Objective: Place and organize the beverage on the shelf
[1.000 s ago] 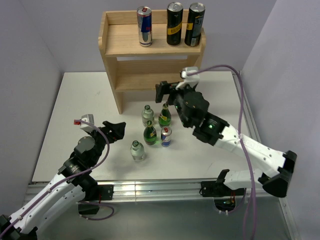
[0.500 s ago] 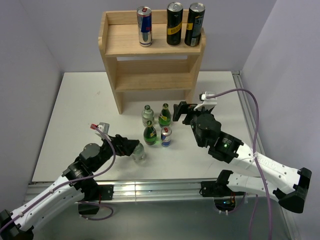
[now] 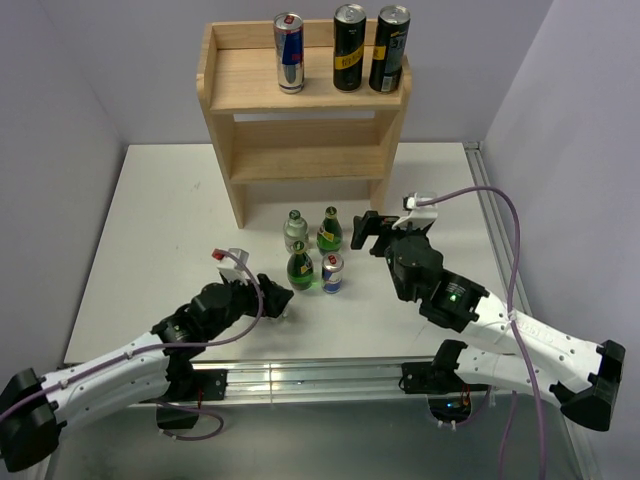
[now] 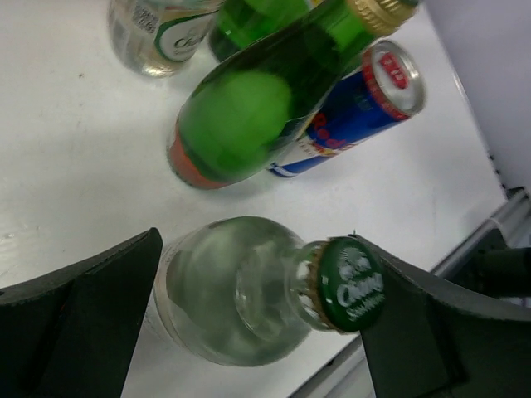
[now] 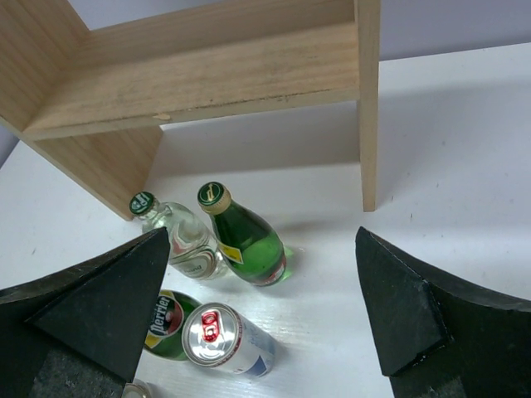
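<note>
**Inventory.** Eight beverages are in view: four bottles and four cans.

**Shelf.** The shelf [image 3: 300, 100] stands at the far side of the surface [image 3: 160, 200]. Its upper board carries three upright cans in a row: a slim blue-and-silver can [image 3: 289, 52], a black can [image 3: 349, 47] and a second black can [image 3: 389, 48].

**Surface.** Five beverages stand in a loose cluster in front of the shelf:
- the far clear bottle [image 3: 295, 231]
- the far green bottle [image 3: 329, 230]
- the near green bottle [image 3: 300, 267]
- the short can [image 3: 332, 272]
- the near clear bottle [image 4: 241, 290]

**View differences.**
- In the top view, the left tool [image 3: 275, 298] almost wholly hides the near clear bottle.
- The left wrist view shows that bottle plainly, with its green cap.
- The right wrist view shows a gold cap on the far green bottle and a green cap on the far clear bottle. The green cap is small but visible from above; the gold is too small to read from there.

**Tool state.**
- The left tool is spread, with one finger on each side of the near clear bottle. Contact with the glass cannot be confirmed.
- The right tool [image 3: 362, 228] is spread with nothing between its fingers. It sits just right of the far green bottle.
</note>
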